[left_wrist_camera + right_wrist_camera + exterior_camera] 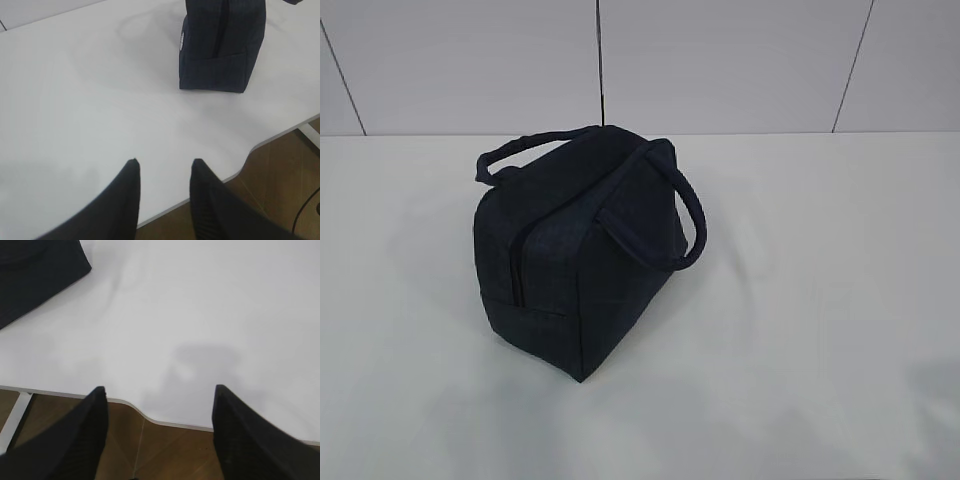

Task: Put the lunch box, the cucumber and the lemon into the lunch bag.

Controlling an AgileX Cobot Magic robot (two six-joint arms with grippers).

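The dark navy lunch bag (575, 260) stands on the white table, its zipper shut and both loop handles up. The left wrist view shows it at the top (220, 47), far from my left gripper (164, 162), which is open with nothing between its fingers, over the table's front edge. My right gripper (160, 388) is open wide and empty, also above the front edge; a corner of the bag (35, 275) lies at the upper left of its view. The lunch box, the cucumber and the lemon are out of view. Neither gripper shows in the exterior view.
The white table (820, 300) spreads around the bag, with a curved front edge (240, 170). Brown wooden floor (165, 450) lies below that edge. A white table leg (12, 420) shows at the lower left of the right wrist view.
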